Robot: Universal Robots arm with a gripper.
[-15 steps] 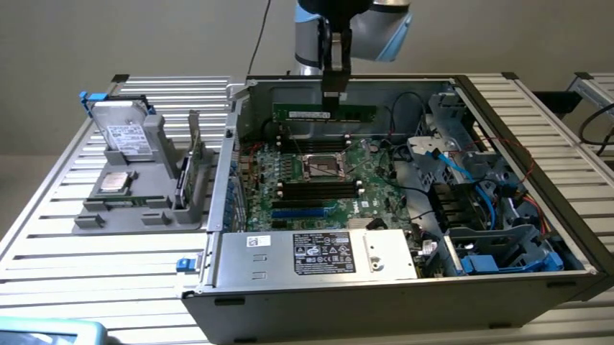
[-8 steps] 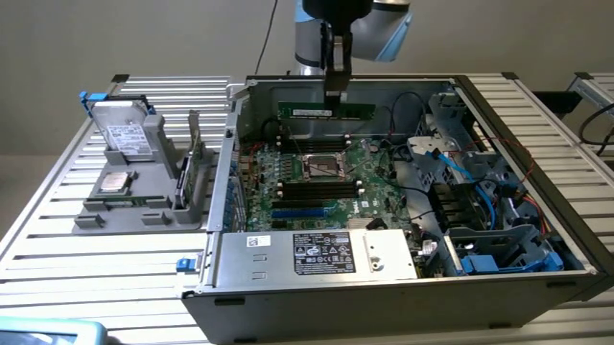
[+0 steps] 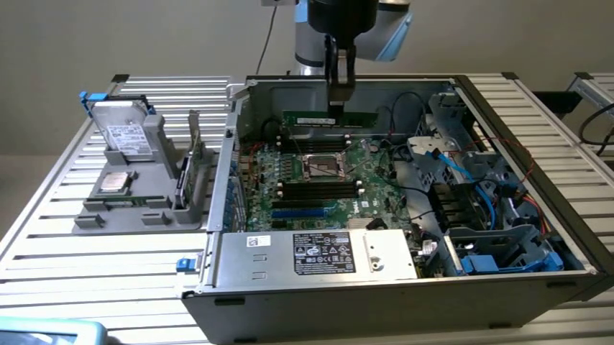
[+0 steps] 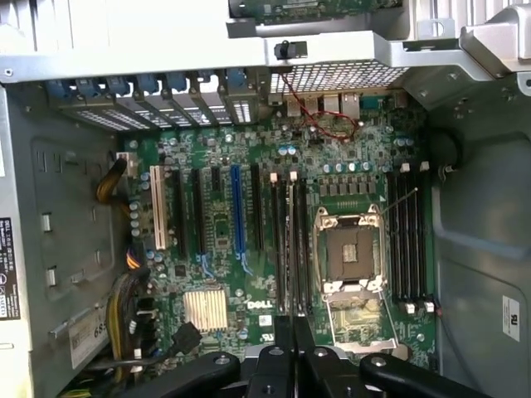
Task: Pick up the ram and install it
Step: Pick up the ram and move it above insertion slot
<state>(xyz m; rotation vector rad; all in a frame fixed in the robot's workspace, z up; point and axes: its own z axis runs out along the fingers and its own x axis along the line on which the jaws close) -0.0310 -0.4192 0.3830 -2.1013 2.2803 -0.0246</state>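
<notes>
- The black two-fingered pincer (image 3: 341,103) is hanging straight down from the grey-and-blue robot arm into the open computer case (image 3: 537,208), and it is clenching the ram between its fingers, gripping it at the middle of its top edge.
- The ram (image 3: 312,119), a long narrow green circuit-board stick with a pale label, is hanging in the air inside the case, above the green motherboard (image 3: 369,198) and towards the case's far wall.
- From the wrist, the ram (image 4: 291,249) is showing edge-on as a thin line running out from the pincer (image 4: 293,325). It is lining up with the bank of long black memory slots (image 4: 278,240) lying between the square metal processor socket (image 4: 353,253) and the blue expansion slot (image 4: 236,207).
- Progress, as I judge it: the pick-up is done, since the stick is off any support and in the grip. The installing is not yet done, because the stick is sitting clear above the board and not down in a slot. Which slot of the bank it is over I cannot tell.
- The ram is standing on its long edge, flat face towards the exterior camera. Its long axis is lying level, parallel to the memory slots, running from the exterior view's left to its right.
- Outside the case, near the left edge of the slatted metal table (image 3: 106,251), a silver boxy drive (image 3: 125,133) is leaning in a grey holder.
</notes>
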